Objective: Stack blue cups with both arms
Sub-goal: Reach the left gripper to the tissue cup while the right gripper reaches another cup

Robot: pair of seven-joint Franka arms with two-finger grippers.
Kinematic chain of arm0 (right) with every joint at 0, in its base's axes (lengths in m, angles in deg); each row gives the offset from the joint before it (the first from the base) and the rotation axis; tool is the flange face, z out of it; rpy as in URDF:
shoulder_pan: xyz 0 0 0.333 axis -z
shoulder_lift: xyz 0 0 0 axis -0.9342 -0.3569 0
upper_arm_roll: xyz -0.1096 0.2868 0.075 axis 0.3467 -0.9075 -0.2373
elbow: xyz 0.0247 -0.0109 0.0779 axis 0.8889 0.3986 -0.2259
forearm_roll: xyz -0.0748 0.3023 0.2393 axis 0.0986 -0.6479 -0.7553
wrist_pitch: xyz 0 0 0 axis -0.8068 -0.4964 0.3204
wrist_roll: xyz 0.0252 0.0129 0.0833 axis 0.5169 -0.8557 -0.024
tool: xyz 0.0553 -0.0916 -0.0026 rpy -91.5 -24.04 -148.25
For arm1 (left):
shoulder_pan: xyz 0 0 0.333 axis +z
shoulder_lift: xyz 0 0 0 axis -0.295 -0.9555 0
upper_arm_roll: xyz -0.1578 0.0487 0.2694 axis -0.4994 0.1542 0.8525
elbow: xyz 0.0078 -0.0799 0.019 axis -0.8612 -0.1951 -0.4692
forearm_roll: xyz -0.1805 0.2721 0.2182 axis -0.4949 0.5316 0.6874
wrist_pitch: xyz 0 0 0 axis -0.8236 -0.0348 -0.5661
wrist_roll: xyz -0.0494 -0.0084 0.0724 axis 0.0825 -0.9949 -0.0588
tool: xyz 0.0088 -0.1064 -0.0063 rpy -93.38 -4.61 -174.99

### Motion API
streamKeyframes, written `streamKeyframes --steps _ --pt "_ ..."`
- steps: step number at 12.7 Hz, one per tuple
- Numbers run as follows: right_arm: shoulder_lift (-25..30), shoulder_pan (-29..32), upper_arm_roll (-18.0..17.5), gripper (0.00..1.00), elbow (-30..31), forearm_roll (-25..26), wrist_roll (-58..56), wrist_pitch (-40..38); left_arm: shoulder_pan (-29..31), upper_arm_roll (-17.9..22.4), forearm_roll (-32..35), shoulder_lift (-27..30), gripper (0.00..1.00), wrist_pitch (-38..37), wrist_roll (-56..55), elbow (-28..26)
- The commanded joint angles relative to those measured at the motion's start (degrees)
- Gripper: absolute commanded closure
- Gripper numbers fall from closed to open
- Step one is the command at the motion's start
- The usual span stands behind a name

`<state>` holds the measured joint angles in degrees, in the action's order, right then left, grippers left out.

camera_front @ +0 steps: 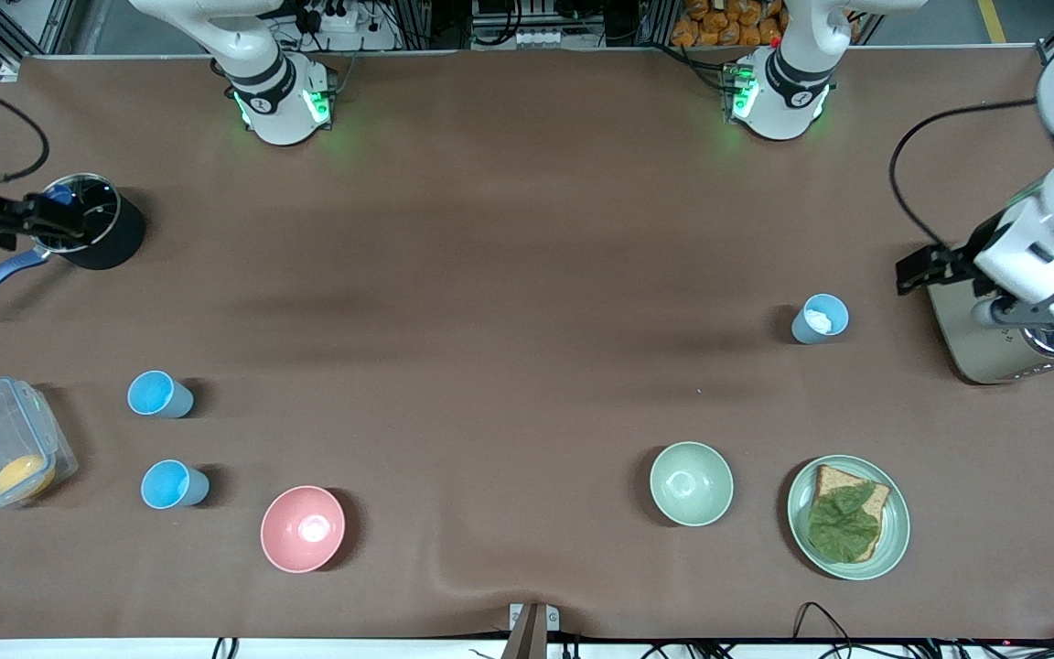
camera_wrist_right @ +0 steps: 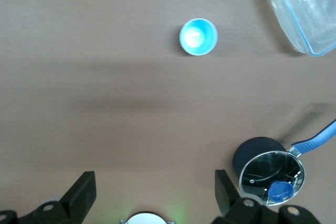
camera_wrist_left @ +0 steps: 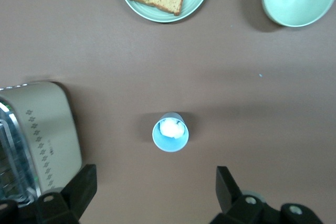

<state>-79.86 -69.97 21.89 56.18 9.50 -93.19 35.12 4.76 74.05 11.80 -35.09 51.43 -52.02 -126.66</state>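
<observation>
— What did you have on the table?

— I counted three blue cups, smooth, tapered, handleless plastic, all upright and apart. One cup point(camera_front: 820, 318) stood toward the left arm's end, just beside a metal toaster point(camera_front: 994, 343), with something white inside it. The other two sat toward the right arm's end: one point(camera_front: 159, 394) farther from the front camera, one point(camera_front: 174, 484) nearer, beside a clear plastic box point(camera_front: 4, 454).

— Anything around them?

— Two glossy round bowls, a pink bowl point(camera_front: 303, 529) and a pale green bowl point(camera_front: 691, 483), plus a green plate point(camera_front: 893, 531) carrying bread and a leaf. A black saucepan point(camera_front: 92, 222) with a glass lid and blue handle was there too.

— And the grippers?

— The left gripper point(camera_wrist_left: 152, 192) hung over the toaster's edge, fingers spread wide, holding nothing. The right gripper point(camera_wrist_right: 155, 195) hung by the saucepan, jaws equally apart and empty.
</observation>
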Motion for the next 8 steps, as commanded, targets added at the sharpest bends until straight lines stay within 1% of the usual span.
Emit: streamKeyframes --steps 1,3,5,6,8 --pt "-10.53 2.72 0.00 0.00 -1.25 0.49 -3.13 6.67 1.94 -0.52 -0.84 4.01 0.00 8.29 -0.75 -11.79" --pt "-16.17 3.24 0.08 0.00 -1.16 0.75 -3.59 10.82 2.03 -0.52 -0.75 3.75 0.00 13.64 -0.75 -17.23" --pt "-19.69 6.57 0.00 0.00 -1.16 0.58 -6.55 14.06 2.03 -0.52 -0.75 3.57 0.00 21.28 -0.75 -23.30" --pt "-22.32 7.20 0.00 0.00 -1.16 0.49 -9.71 18.26 2.12 -0.52 -0.66 2.88 0.00 24.54 -0.75 -25.59" --pt "-27.94 8.26 -0.09 0.00 -1.16 -0.12 -13.16 26.80 2.29 -0.52 -0.66 -0.01 0.00 29.55 -0.14 -28.23"
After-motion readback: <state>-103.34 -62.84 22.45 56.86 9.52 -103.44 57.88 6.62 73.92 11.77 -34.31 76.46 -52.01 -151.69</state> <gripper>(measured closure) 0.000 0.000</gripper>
